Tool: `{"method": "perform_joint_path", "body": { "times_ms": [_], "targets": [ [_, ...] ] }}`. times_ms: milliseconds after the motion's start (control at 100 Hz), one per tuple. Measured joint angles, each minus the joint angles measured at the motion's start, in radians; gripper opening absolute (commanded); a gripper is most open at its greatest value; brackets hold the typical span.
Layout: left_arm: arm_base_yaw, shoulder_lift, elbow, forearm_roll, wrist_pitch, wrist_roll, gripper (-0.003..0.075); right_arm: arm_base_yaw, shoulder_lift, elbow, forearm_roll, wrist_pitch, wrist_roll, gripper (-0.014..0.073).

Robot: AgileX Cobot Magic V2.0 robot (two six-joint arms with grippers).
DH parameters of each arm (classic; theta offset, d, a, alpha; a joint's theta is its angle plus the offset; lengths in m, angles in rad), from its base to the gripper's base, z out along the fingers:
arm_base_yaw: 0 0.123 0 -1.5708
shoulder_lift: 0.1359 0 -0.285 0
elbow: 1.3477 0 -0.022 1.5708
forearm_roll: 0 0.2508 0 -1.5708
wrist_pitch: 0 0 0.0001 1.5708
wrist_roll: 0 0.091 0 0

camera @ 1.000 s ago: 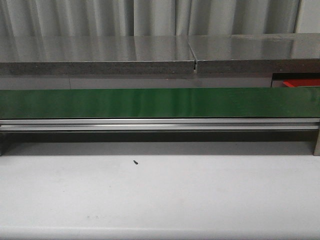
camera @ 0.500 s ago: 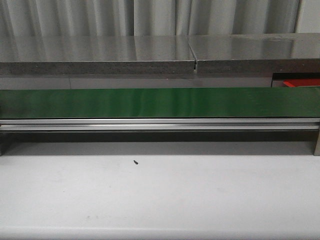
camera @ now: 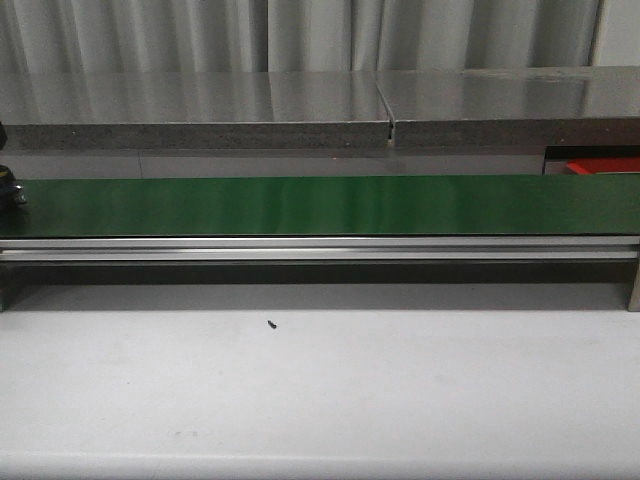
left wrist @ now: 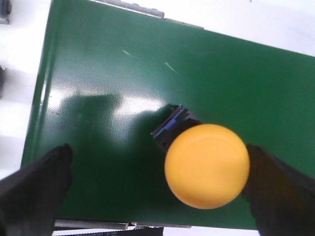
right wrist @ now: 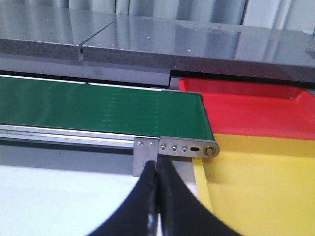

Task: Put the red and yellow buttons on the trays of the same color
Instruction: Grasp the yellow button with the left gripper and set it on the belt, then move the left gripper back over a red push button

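Observation:
In the left wrist view a yellow button [left wrist: 206, 166] with a black and blue base sits on the green belt [left wrist: 123, 88] near its edge. My left gripper [left wrist: 157, 191] is open around it; one finger [left wrist: 34, 189] stands far off and the other finger [left wrist: 280, 191] is close beside the cap. In the front view the button's dark base and a dark bit of the left gripper [camera: 10, 186] show at the belt's left end. My right gripper [right wrist: 156, 167] is shut and empty, before the red tray [right wrist: 246, 110] and the yellow tray [right wrist: 256, 187]. No red button is in view.
The green conveyor belt [camera: 320, 205] on its aluminium rail [camera: 320, 248] spans the front view. A grey stone ledge [camera: 200, 110] runs behind it. A corner of the red tray [camera: 605, 165] shows at the far right. A small black speck [camera: 272, 323] lies on the white table.
A dark part of the left gripper has come into the front view at the left end of the belt. The button's dark base now shows there too.

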Motion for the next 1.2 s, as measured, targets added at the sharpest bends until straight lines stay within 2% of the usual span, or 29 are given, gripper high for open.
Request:
{"method": "perform_joint_path", "body": {
  "times_ms": [420,620,840,1010,1200],
  "targets": [
    [0.035,-0.240,-0.019,0.011,0.002,0.002,0.0629,0.000,0.000,0.000,0.000,0.000,0.000,-0.0099],
    [0.169,-0.322,-0.013,0.065,0.061,-0.018,0.0629,0.000,0.000,0.000,0.000,0.000,0.000,-0.0099],
    [0.308,-0.329,0.106,0.137,0.095,-0.035,0.0629,0.000,0.000,0.000,0.000,0.000,0.000,-0.0099],
    [0.347,-0.329,0.241,0.255,0.003,-0.127,0.0629,0.000,0.000,0.000,0.000,0.000,0.000,-0.0099],
    [0.405,-0.319,0.323,0.284,-0.089,-0.188,0.0629,0.000,0.000,0.000,0.000,0.000,0.000,-0.0099]
  ]
}}
